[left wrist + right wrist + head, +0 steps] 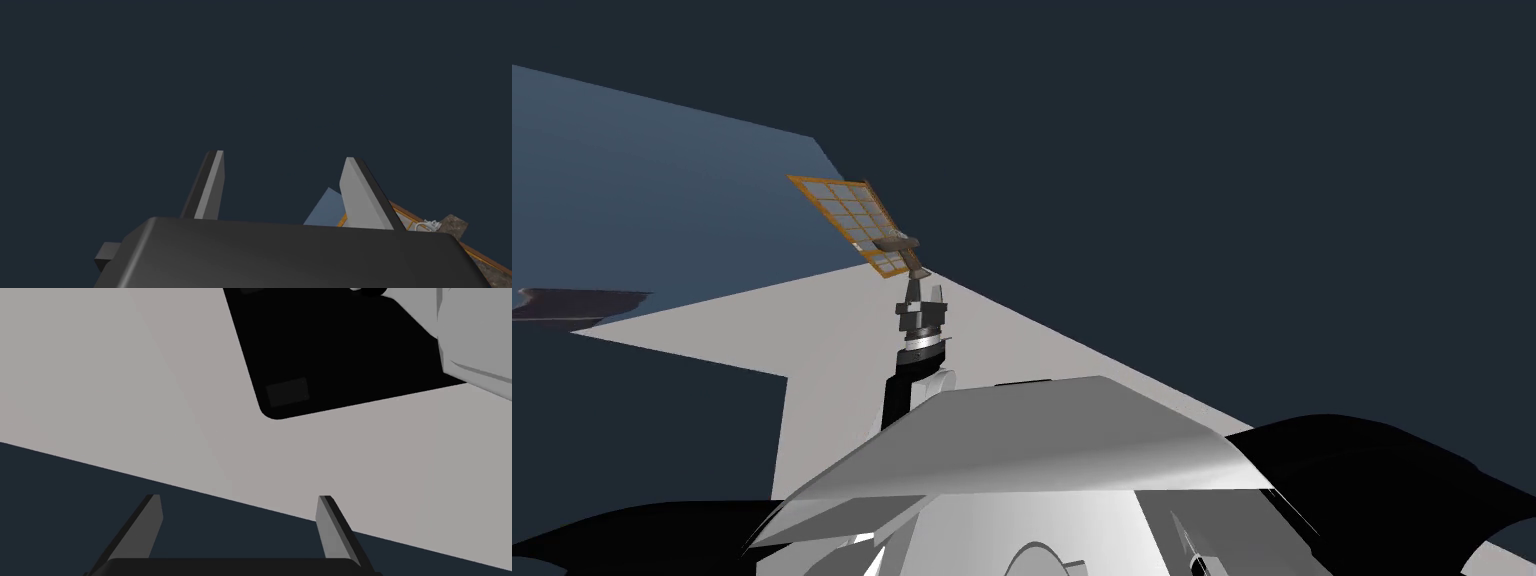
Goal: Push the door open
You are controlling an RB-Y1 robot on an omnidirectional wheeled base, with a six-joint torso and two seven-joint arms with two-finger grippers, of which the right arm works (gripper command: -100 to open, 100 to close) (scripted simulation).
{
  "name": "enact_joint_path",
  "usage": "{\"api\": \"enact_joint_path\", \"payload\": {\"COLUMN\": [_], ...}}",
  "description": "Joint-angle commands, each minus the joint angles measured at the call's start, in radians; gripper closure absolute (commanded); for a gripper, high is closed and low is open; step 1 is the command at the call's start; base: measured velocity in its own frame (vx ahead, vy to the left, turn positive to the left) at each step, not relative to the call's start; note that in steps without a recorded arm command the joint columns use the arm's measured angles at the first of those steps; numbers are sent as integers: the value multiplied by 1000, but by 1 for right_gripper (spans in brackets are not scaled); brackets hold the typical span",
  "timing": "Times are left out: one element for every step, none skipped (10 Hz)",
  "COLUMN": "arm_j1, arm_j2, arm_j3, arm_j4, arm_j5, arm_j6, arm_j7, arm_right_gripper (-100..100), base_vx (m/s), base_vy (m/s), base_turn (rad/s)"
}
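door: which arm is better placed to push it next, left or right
Left. The left gripper is stretched out ahead, open, with the orange-framed door and its handle just beside one finger. The right gripper points down at the light grey floor.

The left arm is stretched forward, its dark wrist joints stacked in line, and the left gripper is carried at its tip — both thin grey fingers parted, with nothing between them. The right gripper is likewise spread — its two fingers set well apart, gripping nothing.
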Motion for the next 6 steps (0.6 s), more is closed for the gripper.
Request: {"api": "enact_joint_path", "payload": {"arm_j1": [-1,-2,-3,-4,-5,-6], "arm_j2": [-20,-22,-26,-28,-30,-34], "arm_j3": [21,26,37,43,48,59], "arm_j4": [37,51,78,92,105,132], "arm_j5": [-3,1,9,13,17,24], "arm_j6": [35,46,68,79,90,112], "arm_j7": [34,43,61,70,79,97], "arm_right_gripper": [-100,-100,-100,-100,-100,-100], "base_vx": [-21,-24,-24,-22,-14,-14], "base_vy": [59,52,41,41,28,27], "base_turn": [-441,-258,-378,-222,-168,-362]}}
